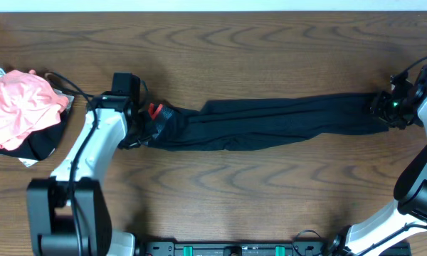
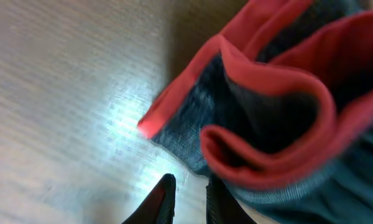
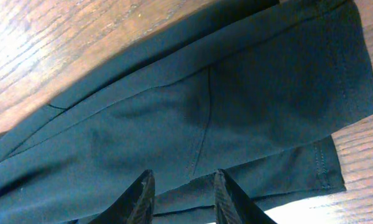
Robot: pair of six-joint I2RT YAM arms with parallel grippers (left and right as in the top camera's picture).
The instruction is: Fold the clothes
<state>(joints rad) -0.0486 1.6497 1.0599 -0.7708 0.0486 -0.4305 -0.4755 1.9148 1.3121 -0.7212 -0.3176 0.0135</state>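
Observation:
The clothes (image 1: 270,122) are long black leggings stretched across the middle of the wooden table (image 1: 220,43), both legs lying together. The crumpled grey waistband with its coral-red edge (image 2: 261,74) is at the left end. My left gripper (image 1: 148,119) is down at that waistband. In the left wrist view its fingertips (image 2: 190,179) stand a narrow gap apart with bare table between them, the right finger against the grey band. My right gripper (image 1: 381,107) is over the leg ends. Its fingers (image 3: 184,173) are spread above the flat black fabric (image 3: 205,106) near the hems, open.
A pink garment (image 1: 18,107) lies bunched on darker clothes (image 1: 46,142) at the table's far left edge. Both arm bases (image 1: 64,213) stand along the front edge. Bare wood lies in front of and behind the leggings.

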